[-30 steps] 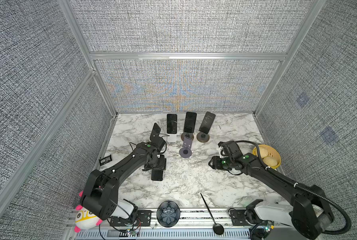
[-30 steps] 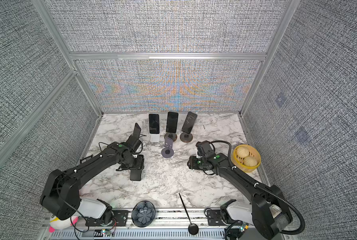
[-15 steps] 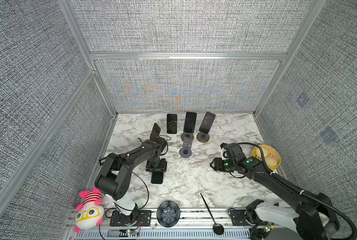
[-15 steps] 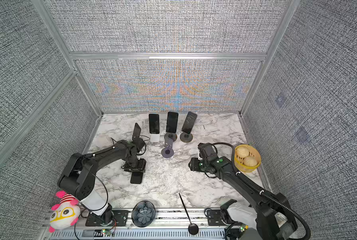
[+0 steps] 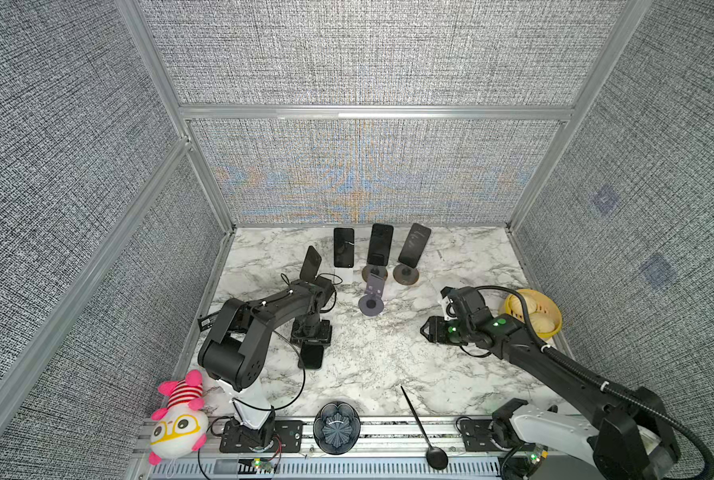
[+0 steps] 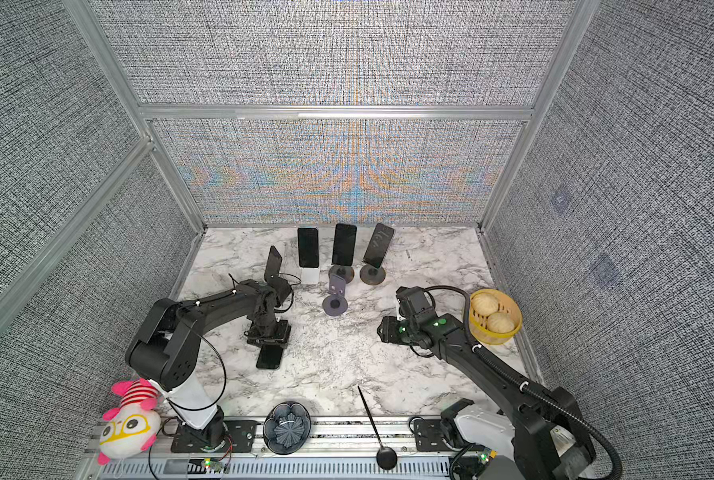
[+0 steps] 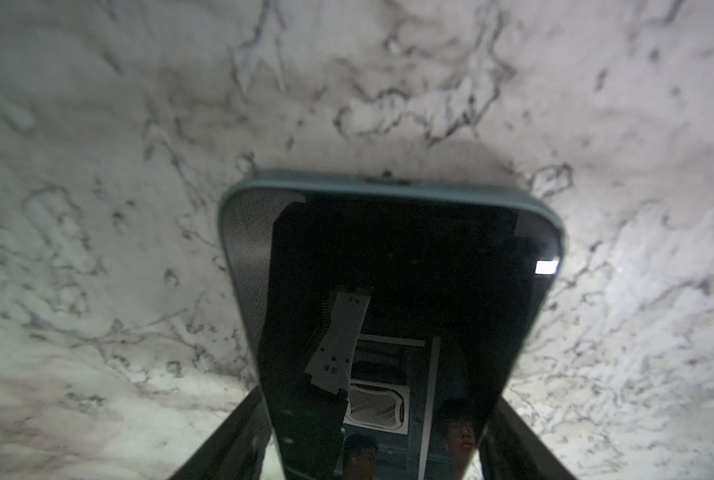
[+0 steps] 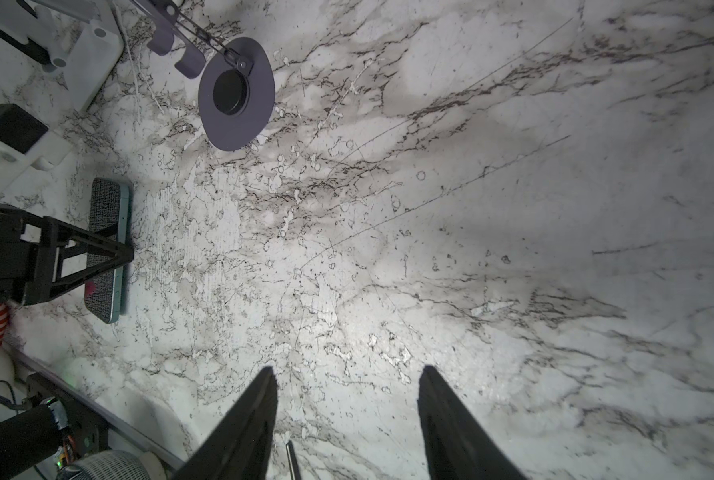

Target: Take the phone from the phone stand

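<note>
The phone [image 5: 311,357] is a black slab with a teal edge. It lies screen up on the marble, left of centre in both top views, and fills the left wrist view [image 7: 388,257]. My left gripper [image 5: 310,334] points down over its far end, and its fingers [image 7: 235,432] press against the two long edges. The purple phone stand [image 5: 371,297] is behind it to the right, with nothing on it. My right gripper [image 8: 347,399] is open over bare marble, right of centre [image 5: 428,330].
Several more phones on stands [image 5: 380,245] line the back of the table. A yellow basket [image 5: 558,318] of buns is at the right edge. A dark bowl [image 5: 336,428], a black spoon [image 5: 424,424] and a plush toy [image 5: 176,415] lie along the front rail.
My left arm has folded back at the elbow, uncovering the plush toy. The phone has moved slightly toward the front. The right arm has barely shifted.
</note>
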`<state>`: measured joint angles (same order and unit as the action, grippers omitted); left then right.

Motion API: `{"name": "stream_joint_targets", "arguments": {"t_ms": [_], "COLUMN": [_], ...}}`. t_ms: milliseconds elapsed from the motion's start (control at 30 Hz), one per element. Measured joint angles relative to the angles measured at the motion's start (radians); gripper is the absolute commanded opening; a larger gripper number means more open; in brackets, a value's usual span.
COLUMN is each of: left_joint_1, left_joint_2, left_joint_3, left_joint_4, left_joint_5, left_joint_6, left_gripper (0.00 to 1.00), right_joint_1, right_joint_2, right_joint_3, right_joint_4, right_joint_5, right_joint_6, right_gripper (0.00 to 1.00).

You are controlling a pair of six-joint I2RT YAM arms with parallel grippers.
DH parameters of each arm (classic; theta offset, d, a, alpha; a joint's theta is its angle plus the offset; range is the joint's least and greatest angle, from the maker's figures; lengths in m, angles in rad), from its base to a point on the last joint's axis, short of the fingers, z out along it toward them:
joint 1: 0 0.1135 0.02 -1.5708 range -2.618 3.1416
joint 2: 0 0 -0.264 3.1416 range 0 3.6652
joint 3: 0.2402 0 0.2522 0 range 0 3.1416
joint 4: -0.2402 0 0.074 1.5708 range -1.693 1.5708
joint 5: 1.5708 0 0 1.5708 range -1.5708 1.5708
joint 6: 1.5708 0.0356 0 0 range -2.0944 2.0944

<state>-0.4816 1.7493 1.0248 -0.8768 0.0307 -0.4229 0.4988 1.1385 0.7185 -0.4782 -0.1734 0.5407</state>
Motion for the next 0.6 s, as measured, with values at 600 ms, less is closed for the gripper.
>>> {"name": "stream_joint_targets", "arguments": {"t_ms": [600], "left_joint_1": [0.000], "left_joint_2": [-0.040], "left_joint_3": [-0.002], "left_joint_4": [-0.003], "left_joint_5": [-0.002], "left_joint_6": [-0.003], "left_gripper": [0.89], "right_joint_1": [0.008], "right_joint_2": [0.052], "right_joint_3": [0.080], "right_joint_4": [-0.005], "right_joint_5": [-0.032], "right_joint_6": [-0.103], "right_gripper": [0.69]}}
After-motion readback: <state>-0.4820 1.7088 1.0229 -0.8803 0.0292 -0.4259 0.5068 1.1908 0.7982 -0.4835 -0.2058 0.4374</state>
